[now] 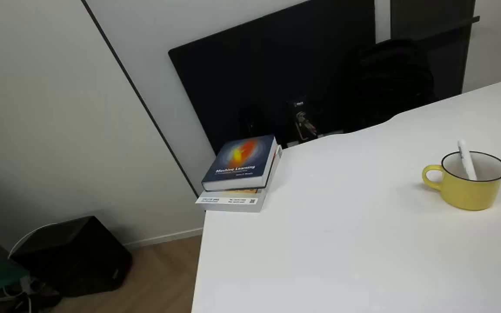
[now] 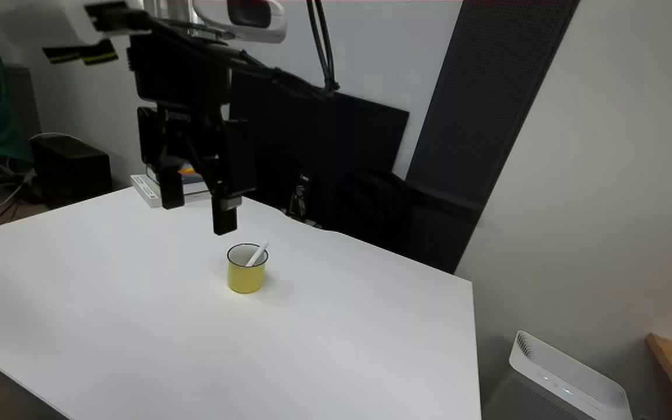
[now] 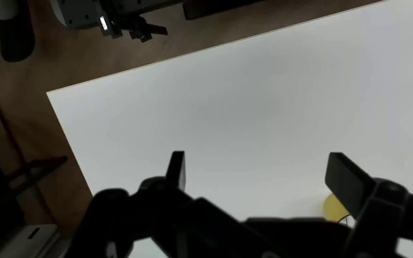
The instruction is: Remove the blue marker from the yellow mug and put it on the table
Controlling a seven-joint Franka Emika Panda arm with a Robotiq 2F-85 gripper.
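Note:
The yellow mug with a dark rim stands upright on the white table in both exterior views. A white-bodied marker leans in it, its upper end above the rim; no blue shows on it. My gripper is open and empty, above the table and apart from the mug. In the wrist view its fingers are wide apart over bare table. Part of the mug shows beside and behind the right-hand finger, which hides the rest of it and most of its inside.
Two stacked books lie at a table corner. A large black panel and a dark backpack stand beyond the table's wavy edge. A black box and a white appliance stand off the table.

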